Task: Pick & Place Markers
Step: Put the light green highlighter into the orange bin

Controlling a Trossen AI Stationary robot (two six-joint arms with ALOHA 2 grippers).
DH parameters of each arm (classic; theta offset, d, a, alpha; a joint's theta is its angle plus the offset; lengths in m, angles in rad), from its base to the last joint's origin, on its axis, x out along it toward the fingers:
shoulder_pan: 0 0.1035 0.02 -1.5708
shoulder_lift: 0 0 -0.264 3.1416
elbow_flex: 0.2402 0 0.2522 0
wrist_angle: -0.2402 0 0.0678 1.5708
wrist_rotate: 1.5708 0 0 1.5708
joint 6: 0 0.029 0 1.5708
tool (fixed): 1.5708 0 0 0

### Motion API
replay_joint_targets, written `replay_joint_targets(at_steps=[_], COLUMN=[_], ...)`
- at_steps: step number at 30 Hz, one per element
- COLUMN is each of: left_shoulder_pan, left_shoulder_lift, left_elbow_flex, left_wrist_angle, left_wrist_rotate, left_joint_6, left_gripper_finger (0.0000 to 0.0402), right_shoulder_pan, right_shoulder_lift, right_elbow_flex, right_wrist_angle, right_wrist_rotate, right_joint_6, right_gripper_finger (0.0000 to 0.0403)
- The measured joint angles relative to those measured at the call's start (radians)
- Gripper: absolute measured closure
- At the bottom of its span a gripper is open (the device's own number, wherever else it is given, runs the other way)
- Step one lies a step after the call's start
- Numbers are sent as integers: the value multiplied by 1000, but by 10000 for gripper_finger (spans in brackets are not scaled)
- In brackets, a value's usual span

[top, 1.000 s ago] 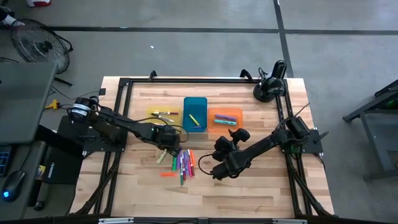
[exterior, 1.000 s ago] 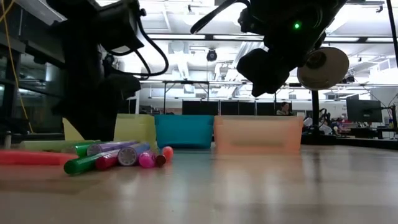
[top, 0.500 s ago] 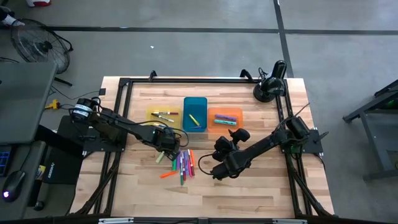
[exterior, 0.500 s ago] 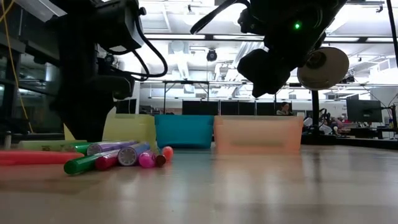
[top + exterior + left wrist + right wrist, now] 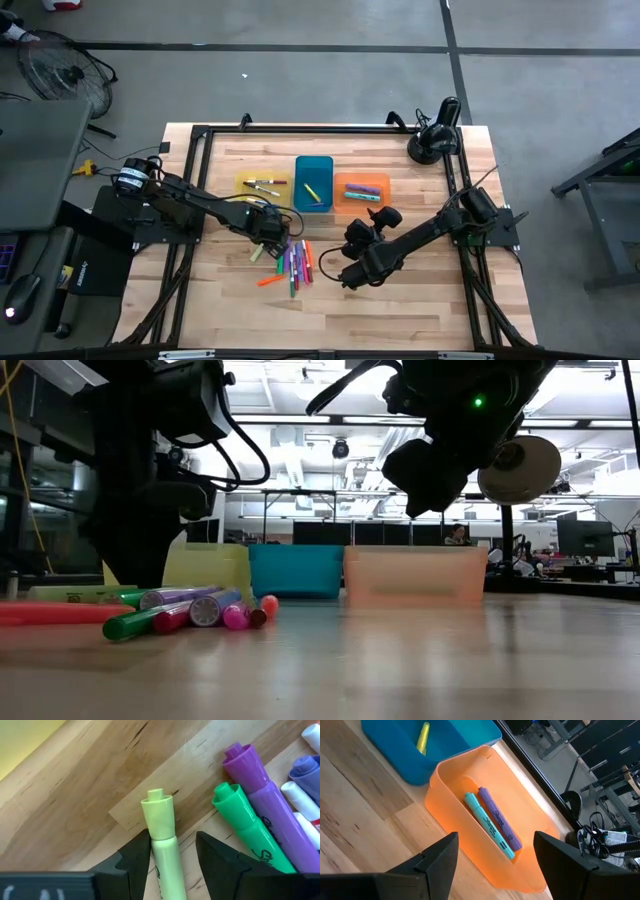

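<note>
A pale yellow-green marker [image 5: 161, 827] lies flat on the wooden table at the left of a loose pile of markers [image 5: 297, 262]. A green marker [image 5: 247, 827] and a purple one [image 5: 265, 795] lie next to it. My left gripper [image 5: 268, 243] points down over it, open, one finger on each side of its barrel. My right gripper [image 5: 378, 222] hangs open and empty above the table, near the orange tray [image 5: 445, 785]. That tray holds a teal marker [image 5: 487, 827] and a purple one [image 5: 500, 822]. My left gripper comes from above with its fingers across the yellow-green marker, just behind the cap [image 5: 159, 807]. One finger [image 5: 135, 852] stands right against the barrel's side; I cannot tell whether it touches. The other finger [image 5: 215, 852] is apart from it. The marker rests on the table.
A yellow tray [image 5: 244, 181], a blue tray [image 5: 300, 166] and the orange tray [image 5: 340, 181] stand in a row beyond the pile, each holding markers. A black stand [image 5: 435, 140] sits at the far right corner. Black frame rails [image 5: 300, 131] edge the table.
My left gripper has rolled a little about its own axis while staying over the yellow-green marker, its fingers no wider or narrower. The orange marker at the near side of the pile has turned slightly.
</note>
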Motion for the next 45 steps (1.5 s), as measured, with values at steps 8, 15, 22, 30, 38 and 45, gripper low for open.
replay_joint_targets(at_steps=[8,15,22,30,38,45], left_shoulder_pan=[-1,-1,-1,0,-1,0], left_shoulder_lift=[1,1,1,0,0,0], left_elbow_flex=[0,0,0,-1,-1,-2], left_wrist_angle=[-42,-94,-98,-101,-102,-89], left_wrist_rotate=[16,29,37,36,21,-6], left_joint_6=[24,20,21,39,47,98], left_gripper_finger=[244,244,274,348,348,348], right_shoulder_pan=[0,0,0,0,0,0], right_shoulder_lift=[0,0,0,0,0,0], right_elbow_flex=[0,0,0,0,0,0], right_wrist_angle=[0,0,0,5,8,8], right_wrist_rotate=[-6,-6,-6,-6,-7,-6], right_joint_6=[-4,-13,-15,-22,-22,-22], right_gripper_finger=[155,155,155,155,155,155])
